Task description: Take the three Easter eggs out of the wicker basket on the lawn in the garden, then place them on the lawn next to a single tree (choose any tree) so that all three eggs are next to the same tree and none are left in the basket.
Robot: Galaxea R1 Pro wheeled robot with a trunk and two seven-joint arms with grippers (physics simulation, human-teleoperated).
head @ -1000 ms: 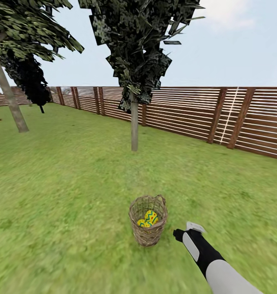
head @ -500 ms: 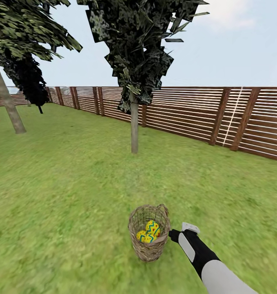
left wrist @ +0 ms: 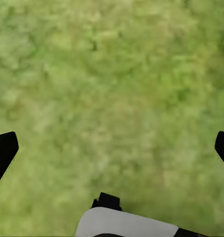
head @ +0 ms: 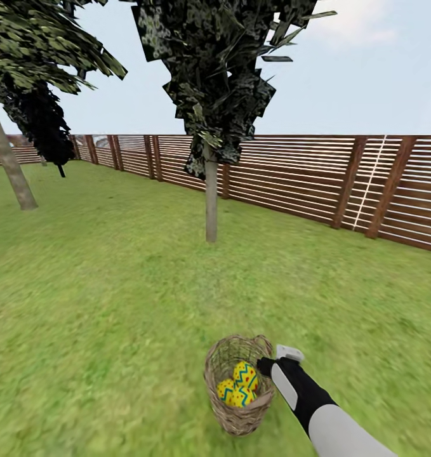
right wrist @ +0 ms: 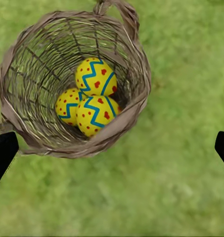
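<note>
We count three Easter eggs (right wrist: 95, 94) in one wicker basket (right wrist: 27, 123), which sits on the lawn (head: 113, 304). Two trees (head: 211, 209) with pale trunks stand on the grass, and one right claw (head: 272, 360) is beside the basket.

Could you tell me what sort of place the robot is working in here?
A fenced garden or backyard, rendered in simulation: a wide green lawn, a brown slatted wooden fence around it, and trees such as the slim-trunked tree. A wicker basket of Easter eggs sits on the grass.

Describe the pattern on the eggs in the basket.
Yellow eggs with red dots and blue zigzag bands; clearest in the right wrist view.
</note>
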